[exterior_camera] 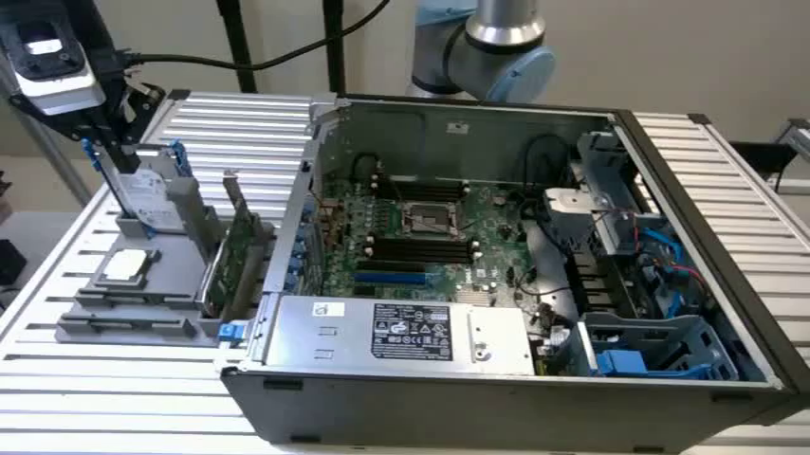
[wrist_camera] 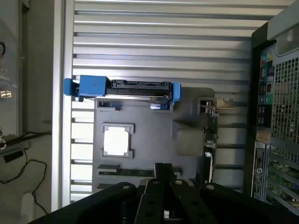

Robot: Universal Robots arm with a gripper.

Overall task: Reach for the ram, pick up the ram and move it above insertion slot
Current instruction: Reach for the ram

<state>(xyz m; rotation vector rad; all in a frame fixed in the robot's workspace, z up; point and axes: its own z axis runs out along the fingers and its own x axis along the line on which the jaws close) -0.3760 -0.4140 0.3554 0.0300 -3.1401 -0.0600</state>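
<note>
while the pincer (exterior_camera: 109, 152) hangs over the ram (wrist_camera: 124, 173), closed; likely light, stiff, fragile: grip mid-length.

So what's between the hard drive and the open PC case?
The green expansion card, upright in the gray holder, stands between the hard drive and the case, as the exterior view shows.
</note>
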